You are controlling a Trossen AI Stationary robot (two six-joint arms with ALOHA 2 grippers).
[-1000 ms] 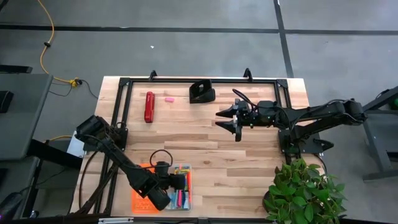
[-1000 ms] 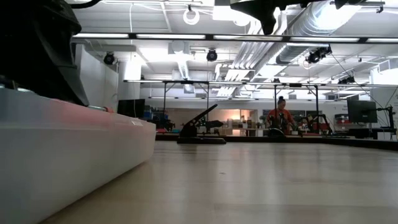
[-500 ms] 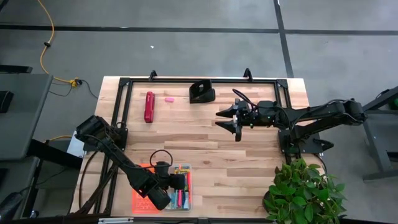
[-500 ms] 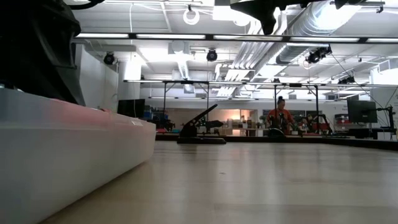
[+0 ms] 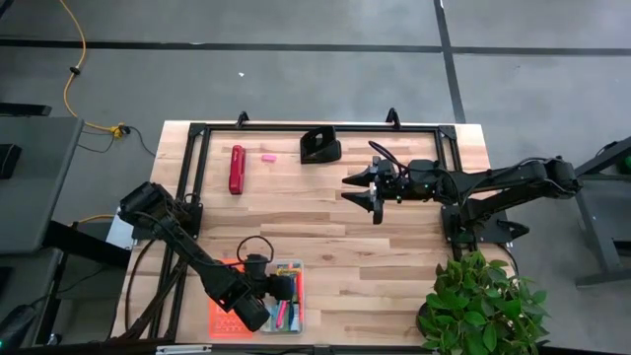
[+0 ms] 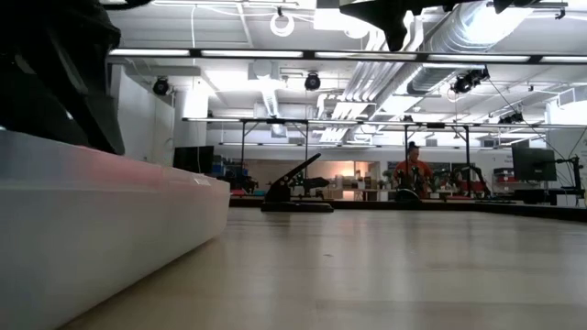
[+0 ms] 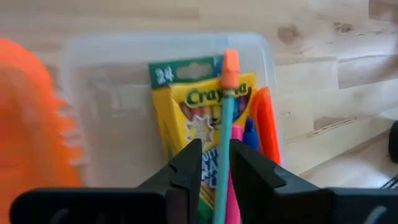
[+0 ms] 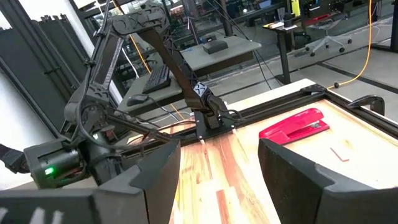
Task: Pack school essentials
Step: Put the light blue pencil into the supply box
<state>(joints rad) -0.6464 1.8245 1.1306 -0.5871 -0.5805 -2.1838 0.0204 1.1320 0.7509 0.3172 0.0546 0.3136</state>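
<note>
My left gripper (image 7: 214, 177) hovers over the clear plastic bin (image 5: 299, 268) near the table's near edge, slightly open over a teal pencil (image 7: 225, 118) with an orange eraser tip (image 7: 230, 62). The yellow-green crayon box (image 7: 193, 118) lies flat in the bin, with pink and blue pens (image 7: 244, 134) and an orange marker (image 7: 266, 124) beside it. The tiny pink eraser (image 5: 266, 156) lies on the wood by the far edge. My right gripper (image 5: 363, 191) is open and waits above the table's middle right, touching nothing. My left gripper has its two fingers parted over the teal pencil at the shaft's lower part (image 7: 219, 183). The fingers point down into the bin and lie along the pencil. Its eraser end sticks out ahead of the fingertips, over the crayon box; whether any part rests on the box I cannot tell.
An orange lid (image 5: 225, 311) lies left of the bin. A long red stapler (image 5: 237, 170) and a black tape dispenser (image 5: 320, 145) sit near the far edge. A black frame (image 5: 192, 177) edges the table. A potted plant (image 5: 483, 306) stands at the near right corner.
My left arm has shifted very slightly above the bin; its gripper has opened slightly over the pencil. Nothing else has moved.
</note>
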